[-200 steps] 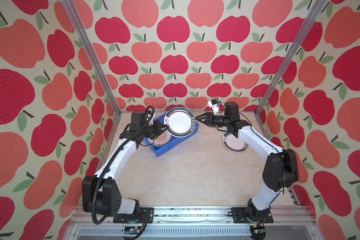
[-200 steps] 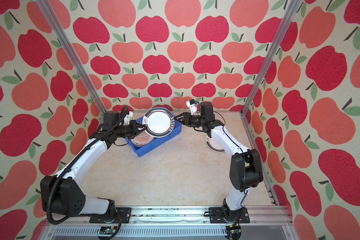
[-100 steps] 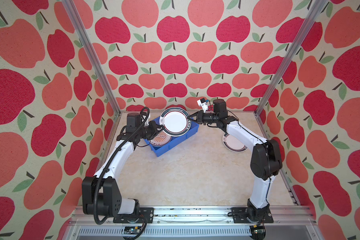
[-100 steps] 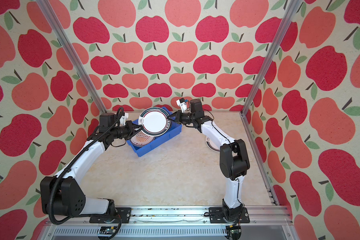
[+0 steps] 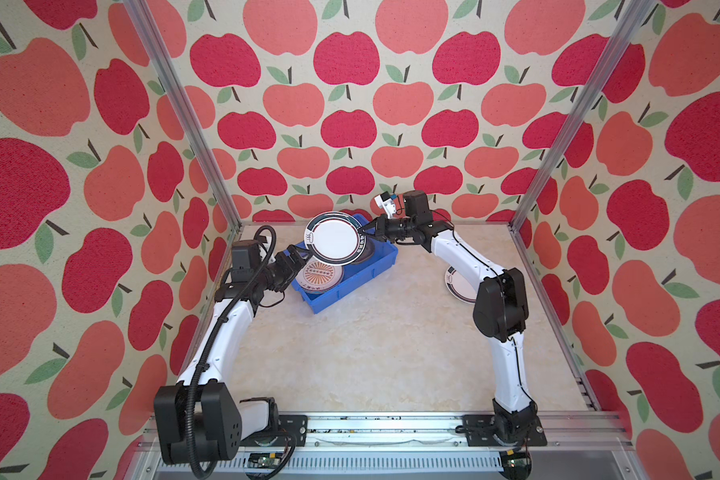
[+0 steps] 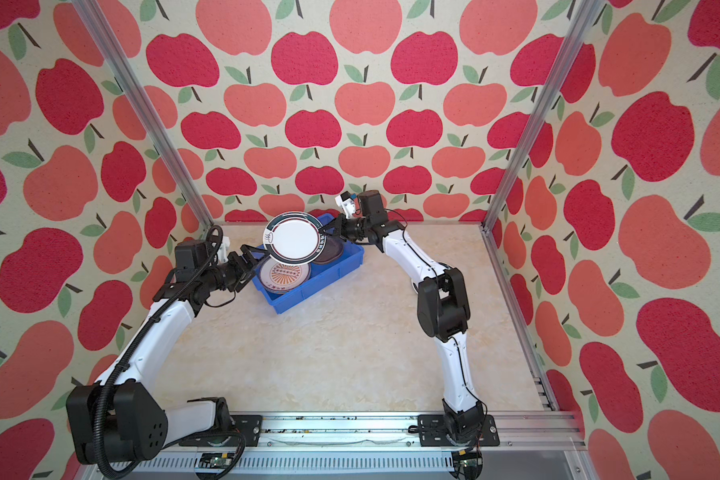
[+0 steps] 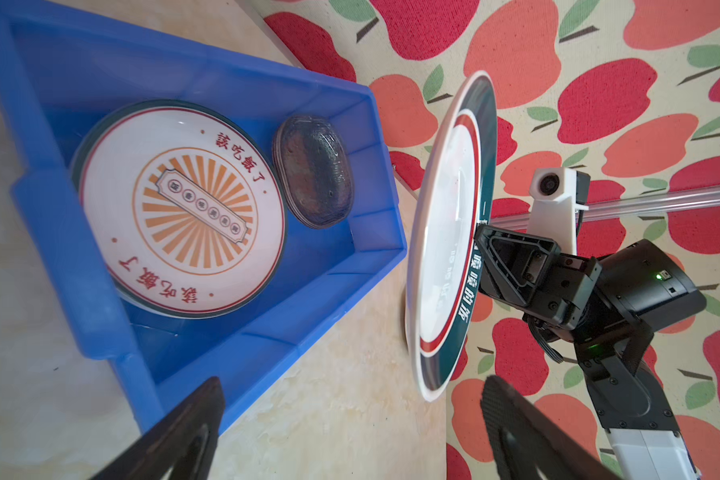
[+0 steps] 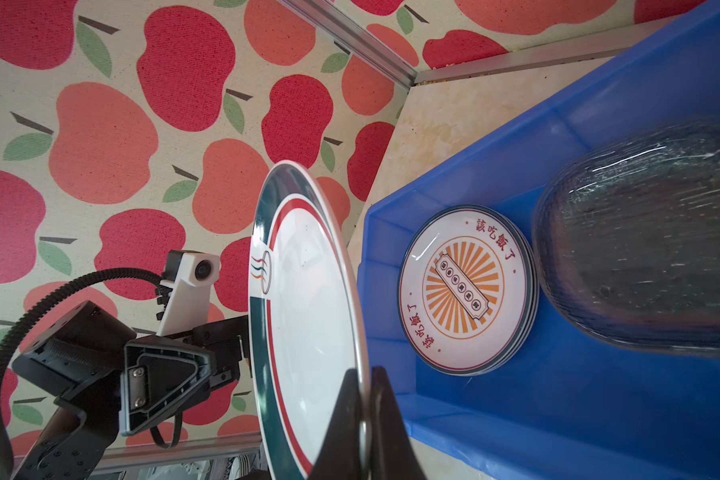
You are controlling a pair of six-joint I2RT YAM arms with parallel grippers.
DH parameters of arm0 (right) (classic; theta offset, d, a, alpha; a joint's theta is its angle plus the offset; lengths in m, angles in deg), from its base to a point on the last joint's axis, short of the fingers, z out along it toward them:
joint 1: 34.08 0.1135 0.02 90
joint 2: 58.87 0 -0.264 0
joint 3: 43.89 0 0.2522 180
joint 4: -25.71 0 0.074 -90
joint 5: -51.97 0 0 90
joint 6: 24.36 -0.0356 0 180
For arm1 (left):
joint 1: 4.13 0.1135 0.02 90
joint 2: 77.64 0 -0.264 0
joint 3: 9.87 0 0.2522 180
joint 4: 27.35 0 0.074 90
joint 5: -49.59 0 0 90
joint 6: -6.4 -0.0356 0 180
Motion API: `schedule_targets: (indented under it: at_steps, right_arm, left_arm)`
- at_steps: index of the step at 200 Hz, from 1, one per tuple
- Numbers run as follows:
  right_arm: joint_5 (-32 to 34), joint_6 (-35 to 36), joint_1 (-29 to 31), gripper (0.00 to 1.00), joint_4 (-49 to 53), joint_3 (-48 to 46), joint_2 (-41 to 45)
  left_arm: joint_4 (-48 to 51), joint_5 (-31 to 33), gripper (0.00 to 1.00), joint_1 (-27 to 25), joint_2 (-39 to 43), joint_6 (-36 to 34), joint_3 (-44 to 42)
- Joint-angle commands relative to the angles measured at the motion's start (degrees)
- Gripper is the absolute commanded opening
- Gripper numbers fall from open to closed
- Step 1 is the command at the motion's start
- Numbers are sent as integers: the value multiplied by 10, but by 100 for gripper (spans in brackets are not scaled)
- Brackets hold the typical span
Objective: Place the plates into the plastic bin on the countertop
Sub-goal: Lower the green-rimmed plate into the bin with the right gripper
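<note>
- Green-rimmed plate [image 5: 333, 237], upper centre above the bin [image 5: 352, 286], is clamped at its rim by the right gripper [image 8: 364, 395].
- Left gripper [image 7: 352, 384] is spread wide beside the plate.

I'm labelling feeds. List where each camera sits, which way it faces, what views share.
Both top views: high in front, looking down on the countertop; both arms show.
Left wrist: rides that arm, faces the blue bin past the open left gripper.
Right wrist: rides that arm, looks along the right gripper, shut on the green-rimmed plate.
Shared: all four show plate and bin.
</note>
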Motion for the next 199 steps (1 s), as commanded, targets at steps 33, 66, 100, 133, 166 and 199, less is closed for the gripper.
schedule_targets:
  at_steps: [33,66,100,133,166,199]
  right_arm:
    - [38,41,12,0,125,139,-93]
    - [50,45,17,0,158,204,-150]
    - [55,25,24,0,151,243,-195]
    - [75,30,35,0,161,288,-231]
    - [90,31,47,0,164,313,-260]
    - [102,35,61,0,158,317,-276]
  left_arm:
    - [55,77,99,12,75,-45,-23]
    - [53,75,99,13,105,-47,-34]
    - [35,63,99,12,98,-37,-46]
    - [20,58,99,8,93,-29,-57]
    - [20,59,99,7,92,-30,-61]
    - [19,56,99,6,88,-29,-61]
